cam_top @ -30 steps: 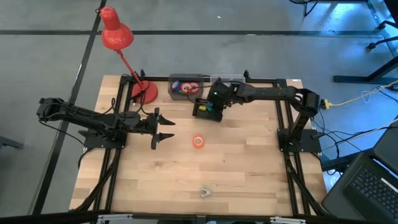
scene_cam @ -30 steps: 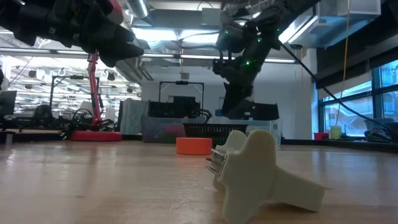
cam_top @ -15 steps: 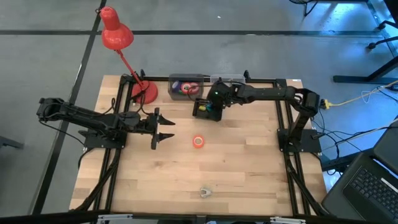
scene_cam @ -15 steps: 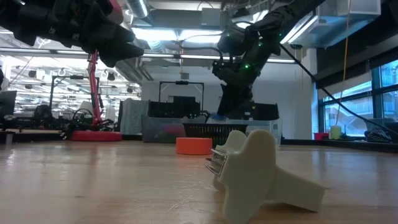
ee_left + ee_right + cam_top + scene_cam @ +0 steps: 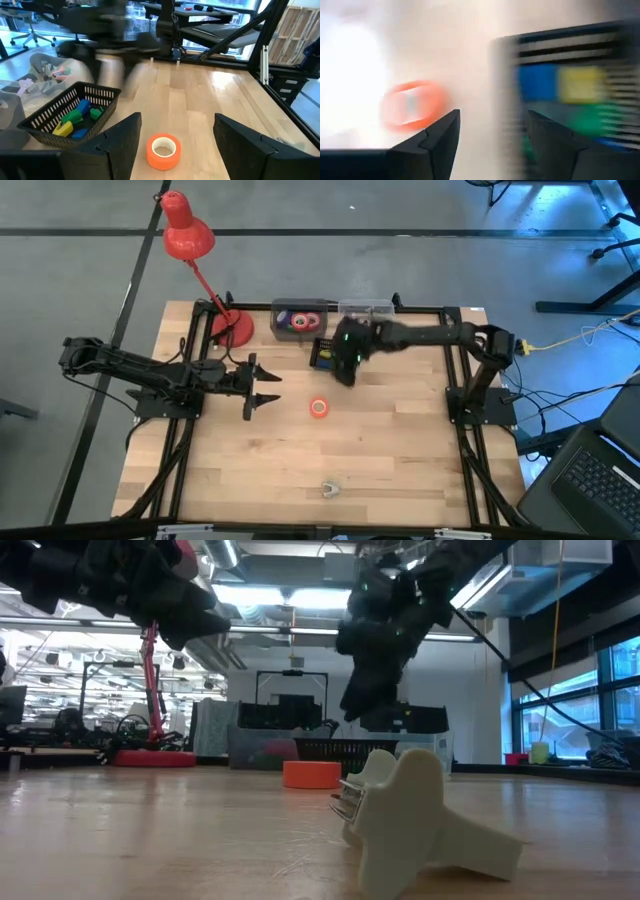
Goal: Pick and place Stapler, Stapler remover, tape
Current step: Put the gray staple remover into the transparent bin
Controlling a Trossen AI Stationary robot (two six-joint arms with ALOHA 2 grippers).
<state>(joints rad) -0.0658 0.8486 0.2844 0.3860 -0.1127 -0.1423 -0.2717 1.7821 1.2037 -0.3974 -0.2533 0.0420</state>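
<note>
An orange roll of tape (image 5: 319, 408) lies flat on the wooden table, also in the low view (image 5: 312, 773). A white stapler remover (image 5: 330, 488) lies near the front edge, close to the low camera (image 5: 410, 820). My right gripper (image 5: 346, 375) hovers open at the near edge of a black basket (image 5: 322, 352); its wrist view shows the tape (image 5: 412, 105) and basket (image 5: 570, 85) ahead, blurred. My left gripper (image 5: 262, 387) waits open left of the tape (image 5: 163, 150). I cannot make out the stapler.
The basket (image 5: 65, 120) holds blue, yellow and green items. A clear bin (image 5: 298, 318) with coloured rolls stands at the far edge beside a red desk lamp (image 5: 230, 328). Bare wood lies between the orange tape and the stapler remover.
My right gripper has swung from above the basket toward the table's near edge and the orange tape, tipping as it went; it is blurred with motion. The tape, stapler remover and left arm have stayed where they were.
</note>
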